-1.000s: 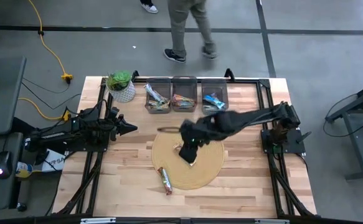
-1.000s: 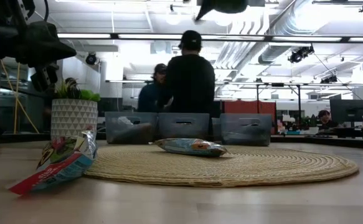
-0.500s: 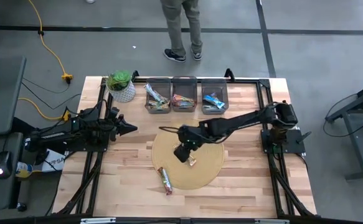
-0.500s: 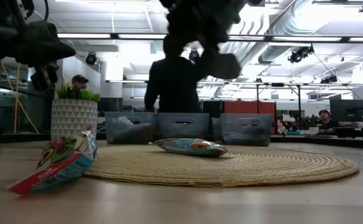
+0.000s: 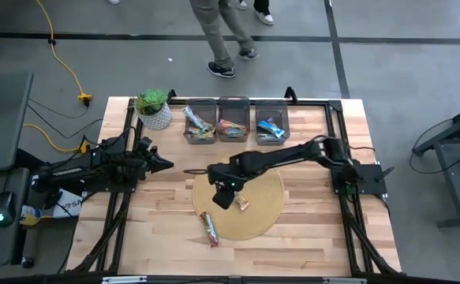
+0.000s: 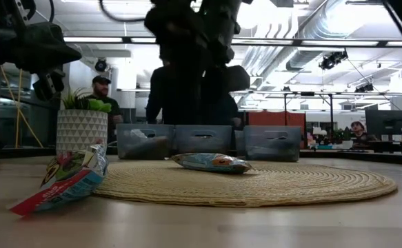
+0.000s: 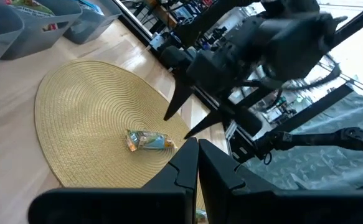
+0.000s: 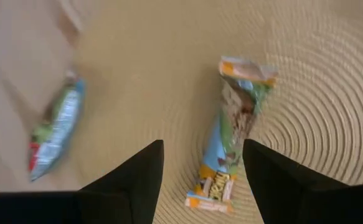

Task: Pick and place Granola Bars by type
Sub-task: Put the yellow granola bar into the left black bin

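Right claw (image 5: 226,192) wide above mat bar (image 5: 242,204) (three bins (image 5: 233,130) all stocked with bars)

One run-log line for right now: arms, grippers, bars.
right gripper: open, above light-blue bar on round mat | left gripper: shut, parked at table's left | red-green bar: at mat's edge

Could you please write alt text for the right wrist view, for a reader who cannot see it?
The right hand, fingers open, hovers above a light-blue granola bar lying on a round woven mat. A second bar, red and green, lies off to one side.
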Motion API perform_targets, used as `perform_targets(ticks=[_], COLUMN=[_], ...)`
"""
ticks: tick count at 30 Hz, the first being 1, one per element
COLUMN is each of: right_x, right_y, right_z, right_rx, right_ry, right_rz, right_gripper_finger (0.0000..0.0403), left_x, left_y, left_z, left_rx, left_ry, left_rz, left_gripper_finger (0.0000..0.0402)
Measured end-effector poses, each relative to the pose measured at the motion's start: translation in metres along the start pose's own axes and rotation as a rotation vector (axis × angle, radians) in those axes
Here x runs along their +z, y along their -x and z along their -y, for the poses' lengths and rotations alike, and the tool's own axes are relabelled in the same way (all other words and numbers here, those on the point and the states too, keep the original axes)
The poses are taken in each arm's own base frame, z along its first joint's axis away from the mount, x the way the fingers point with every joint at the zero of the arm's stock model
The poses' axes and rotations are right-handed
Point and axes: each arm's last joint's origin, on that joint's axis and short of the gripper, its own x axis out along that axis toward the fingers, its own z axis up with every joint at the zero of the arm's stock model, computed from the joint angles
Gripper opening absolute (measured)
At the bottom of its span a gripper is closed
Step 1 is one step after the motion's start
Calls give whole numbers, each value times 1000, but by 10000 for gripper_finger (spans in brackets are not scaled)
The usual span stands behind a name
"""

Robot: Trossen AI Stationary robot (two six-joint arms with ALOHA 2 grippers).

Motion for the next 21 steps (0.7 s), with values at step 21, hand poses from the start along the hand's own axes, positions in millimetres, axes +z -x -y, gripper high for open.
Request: perform_targets(ticks=[21], right_x=[-5], right_y=[-35], right_z=[12], right_rx=[-160], right_ry=[-127], right_rz=[-101], right_gripper_finger=[204], left_x=[0], left_y=[0], left_z=[0], left_rx=[-3], left_ry=[0], left_rz=[-3], left_gripper_finger=[10])
